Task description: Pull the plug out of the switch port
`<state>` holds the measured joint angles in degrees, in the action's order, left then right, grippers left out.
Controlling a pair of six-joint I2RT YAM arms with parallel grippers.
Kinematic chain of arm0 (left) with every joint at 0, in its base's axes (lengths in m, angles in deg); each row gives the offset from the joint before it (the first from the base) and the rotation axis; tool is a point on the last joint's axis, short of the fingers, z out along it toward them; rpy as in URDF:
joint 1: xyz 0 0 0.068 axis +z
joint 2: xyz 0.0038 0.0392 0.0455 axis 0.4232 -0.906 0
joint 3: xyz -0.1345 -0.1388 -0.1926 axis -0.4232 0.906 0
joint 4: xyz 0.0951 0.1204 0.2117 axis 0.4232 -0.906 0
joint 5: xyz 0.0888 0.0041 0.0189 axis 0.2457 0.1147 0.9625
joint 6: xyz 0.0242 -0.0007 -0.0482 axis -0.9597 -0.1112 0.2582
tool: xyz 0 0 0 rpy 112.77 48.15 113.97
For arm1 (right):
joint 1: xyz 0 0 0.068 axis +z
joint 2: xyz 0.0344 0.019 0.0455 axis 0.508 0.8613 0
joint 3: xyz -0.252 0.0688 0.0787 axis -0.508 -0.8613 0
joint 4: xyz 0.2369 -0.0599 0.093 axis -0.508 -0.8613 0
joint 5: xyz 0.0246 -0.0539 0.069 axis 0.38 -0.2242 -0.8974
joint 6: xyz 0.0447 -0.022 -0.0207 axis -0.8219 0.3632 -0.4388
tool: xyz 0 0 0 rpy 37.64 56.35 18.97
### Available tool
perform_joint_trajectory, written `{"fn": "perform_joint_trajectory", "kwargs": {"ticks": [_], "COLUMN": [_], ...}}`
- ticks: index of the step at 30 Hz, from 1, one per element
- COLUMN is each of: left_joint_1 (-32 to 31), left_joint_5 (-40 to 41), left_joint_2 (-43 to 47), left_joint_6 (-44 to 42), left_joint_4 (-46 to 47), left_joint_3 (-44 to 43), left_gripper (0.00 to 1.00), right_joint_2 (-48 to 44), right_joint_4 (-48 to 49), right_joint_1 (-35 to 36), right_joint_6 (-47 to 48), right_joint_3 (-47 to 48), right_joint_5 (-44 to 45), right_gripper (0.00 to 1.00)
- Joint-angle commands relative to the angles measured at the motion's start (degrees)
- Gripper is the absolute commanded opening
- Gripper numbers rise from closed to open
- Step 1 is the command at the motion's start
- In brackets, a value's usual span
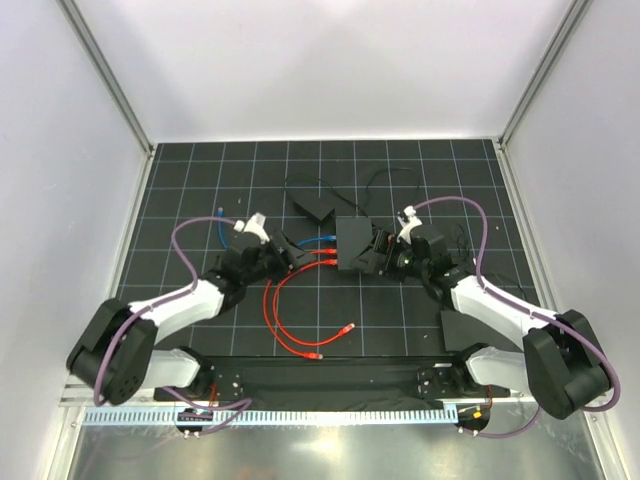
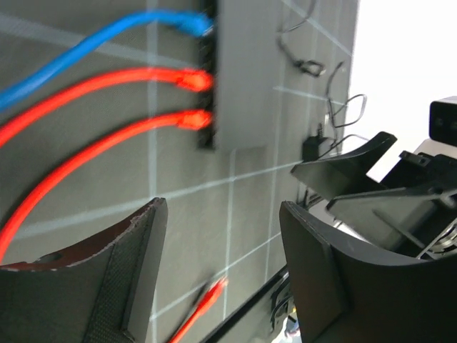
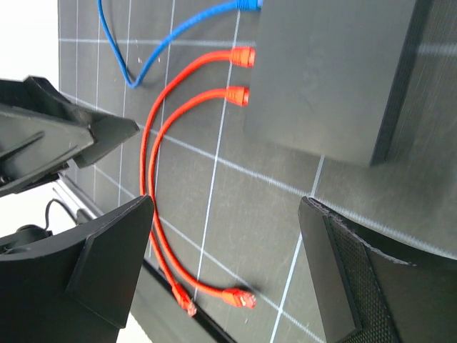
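Note:
The switch (image 1: 352,245) is a flat black box at mid-table, also in the left wrist view (image 2: 243,71) and the right wrist view (image 3: 328,71). Along its left edge a blue plug (image 2: 194,23) and two red plugs (image 2: 194,78) (image 2: 194,118) sit in ports; the red plugs (image 3: 243,56) (image 3: 238,95) also show from the right wrist. My left gripper (image 1: 290,256) (image 2: 221,264) hovers just left of that edge, open, nothing between its fingers. On the switch's right side my right gripper (image 1: 385,255) (image 3: 225,243) stands open and empty.
Both red cables loop toward the near edge, ending in loose plugs (image 1: 348,327) (image 1: 315,353). A small black power brick (image 1: 313,207) with a thin cord lies behind the switch. A thin black plate (image 1: 465,330) lies at the near right. White walls bound the mat.

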<state>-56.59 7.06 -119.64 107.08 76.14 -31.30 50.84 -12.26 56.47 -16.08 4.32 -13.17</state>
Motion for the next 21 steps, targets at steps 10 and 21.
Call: {"fn": "perform_joint_trajectory", "kwargs": {"ticks": [10, 21], "left_joint_1": [-0.4, -16.3], "left_joint_5": [-4.6, 38.0], "left_joint_2": [-14.6, -16.1], "left_joint_6": [-6.5, 12.0], "left_joint_4": [14.0, 25.7], "left_joint_3": [-10.8, -1.1], "left_gripper": [0.43, 0.26], "right_joint_2": [5.1, 8.1], "right_joint_4": [7.7, 4.7], "right_joint_1": [0.3, 0.4], "right_joint_6": [5.7, 3.7], "right_joint_3": [5.2, 6.8], "right_joint_5": [3.6, 9.2], "right_gripper": [0.81, 0.73]}}
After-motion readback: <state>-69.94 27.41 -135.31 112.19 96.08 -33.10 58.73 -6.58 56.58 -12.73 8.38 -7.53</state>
